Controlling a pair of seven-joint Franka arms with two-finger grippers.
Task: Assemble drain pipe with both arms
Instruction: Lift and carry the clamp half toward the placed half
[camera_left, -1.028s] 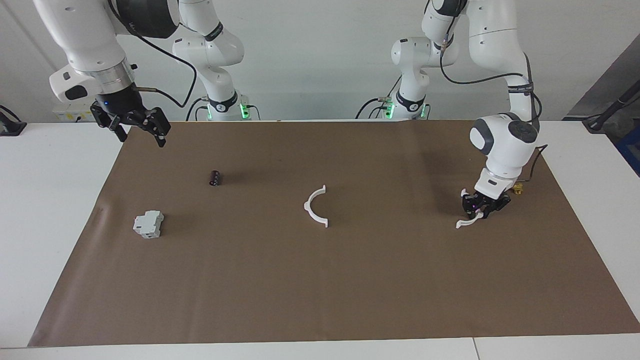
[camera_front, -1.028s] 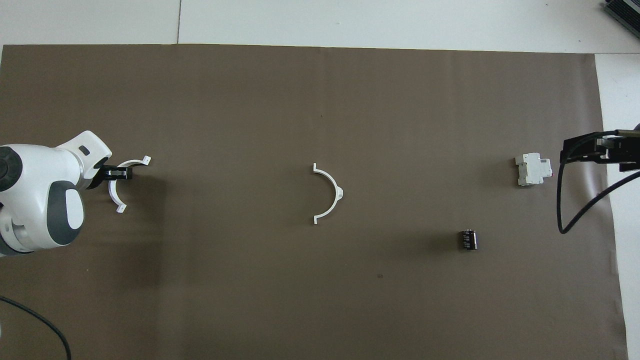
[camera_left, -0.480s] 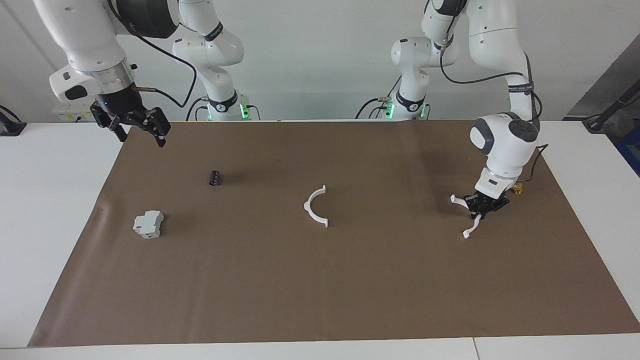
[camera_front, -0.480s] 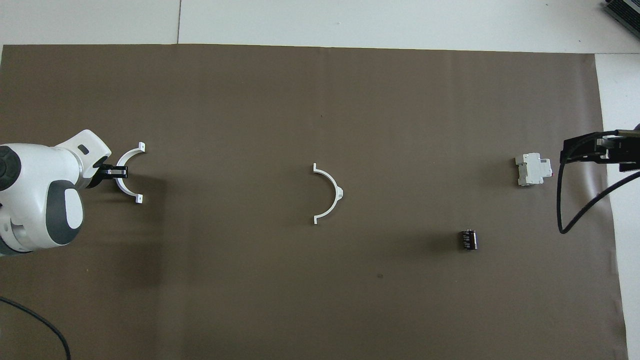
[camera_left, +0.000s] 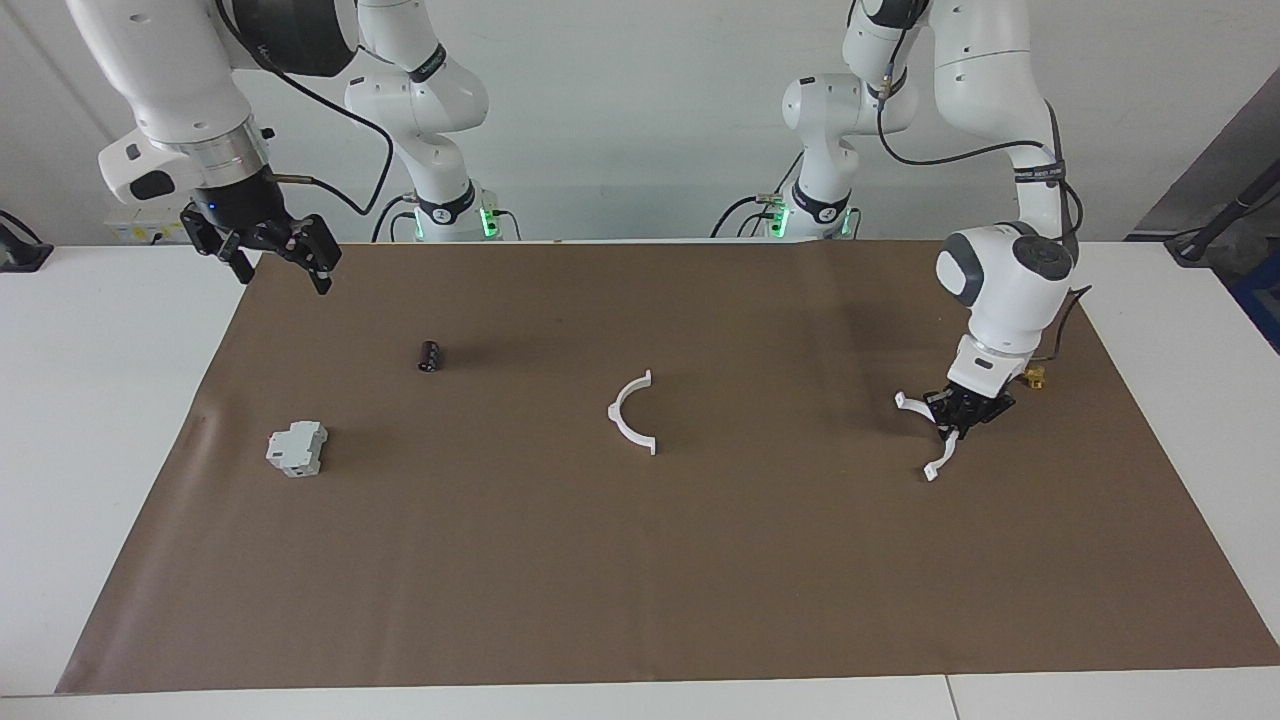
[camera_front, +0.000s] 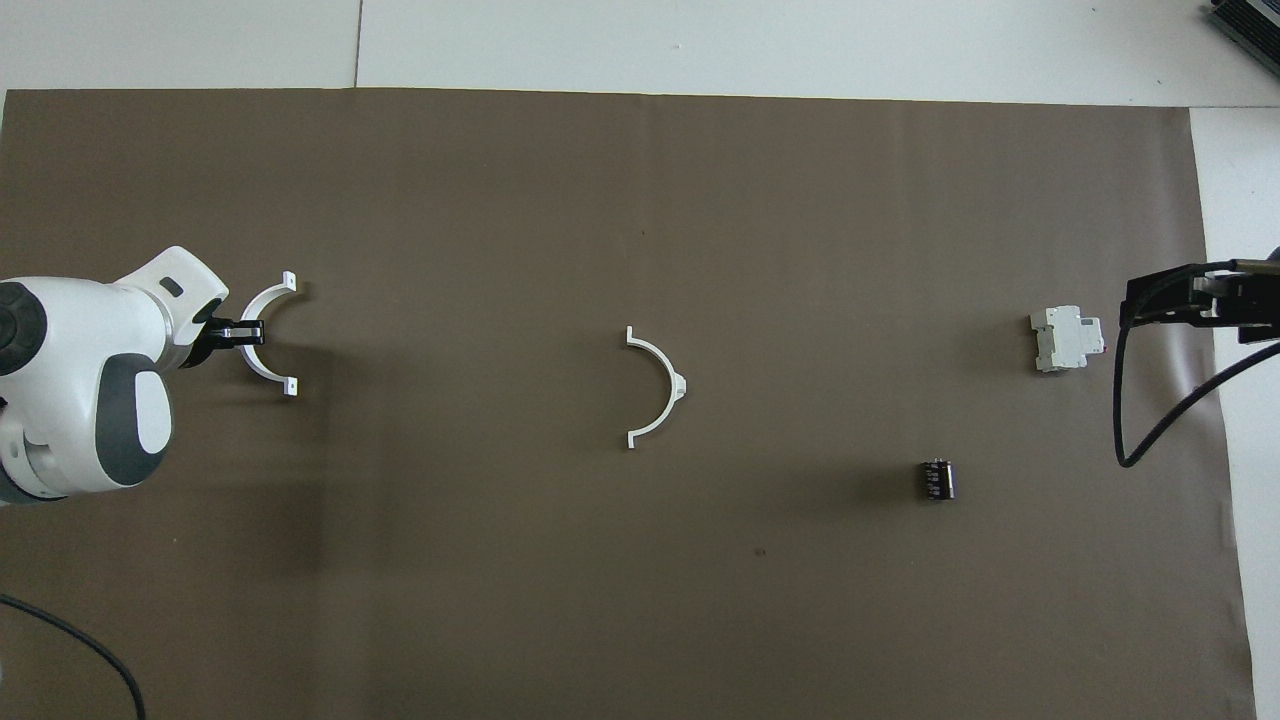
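Brown paper (camera_left: 640, 560) lies flat over the white table (camera_left: 100, 450) like a big smooth sheet. Two thin white plastic half rings are the drain pipe pieces, each a curved arc with small tabs sticking out at its ends.

One half ring (camera_left: 632, 412) (camera_front: 657, 387) lies flat on the paper in the middle of the table, with nothing touching it.

At the left arm's end of the table, the held half ring (camera_left: 930, 440) (camera_front: 268, 335) is pinched by the left gripper (camera_left: 965, 413) (camera_front: 243, 332). Its black fingers are squeezed together on the middle of the thin arc, low over the paper. The arc's two ends point toward the middle of the table. The left arm (camera_left: 1005, 290) above it is round, white and shiny, with grey patches.

High over the paper's edge at its own end of the table hangs the right gripper (camera_left: 272, 255), where its arm waits. Its black jaws are spread wide apart and hold nothing.

Under it, on the paper, stands a boxy grey-white block (camera_left: 297, 448) (camera_front: 1067, 339) with hard square edges. A small black cylinder (camera_left: 429, 355) (camera_front: 937, 478) lies on its side, nearer to the robots than the block. A tiny gold-coloured bit (camera_left: 1034, 376) sits on the left arm's wrist, just beside the left gripper.
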